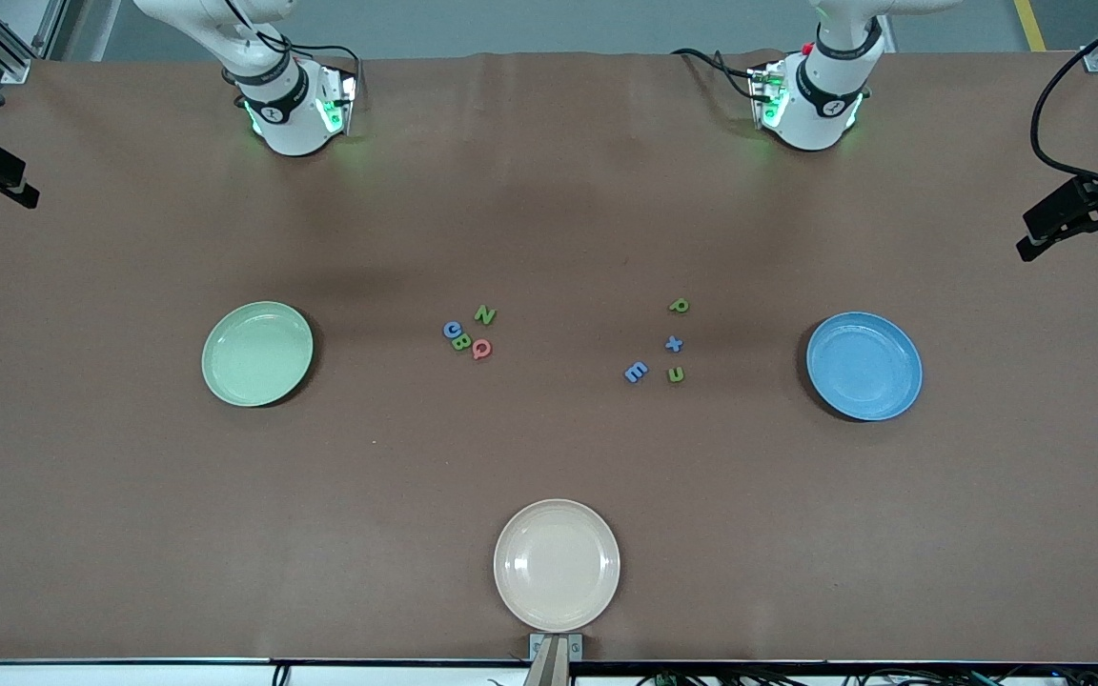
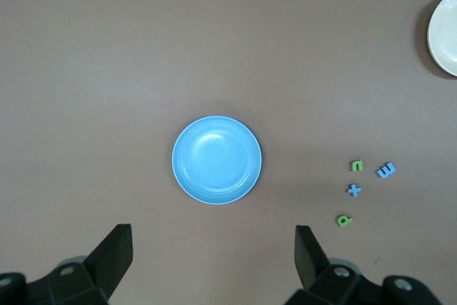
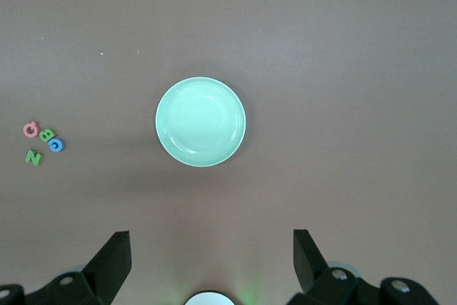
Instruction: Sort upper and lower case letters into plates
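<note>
**Three plates bare, eight letters in two clusters on the surface**

You have the pale green round matte plate (image 1: pixel 256 353) toward the right arm's end of the brown surface (image 1: pixel 549 457), and nothing lies in it. The blue round matte plate (image 1: pixel 864 366) sits toward the left arm's end, and it holds nothing either. The beige cream round plate (image 1: pixel 557 565) lies nearest the front camera, close to that edge of the surface, also with nothing in it.

Between the green and blue plates you see two groups of tiny chunky toy letters. Closer to the green plate: a green N (image 1: pixel 484 313), a blue letter (image 1: pixel 452 330), a green B (image 1: pixel 461 340) touching it, and a red Q (image 1: pixel 481 349) just beside. Closer to the blue plate, spaced apart: a green p (image 1: pixel 679 305), a blue x (image 1: pixel 673 344), a blue m (image 1: pixel 636 373) and a green u (image 1: pixel 676 374).

Each cluster lies well apart from every plate, with bare surface around them and nothing standing between letters and plates.

Your left gripper (image 2: pixel 214 248) hangs released, fingers wide, high over the surface near the blue plate. Your right gripper (image 3: pixel 212 248) hangs released the same way near the green plate. Both arms wait by their bases.
</note>
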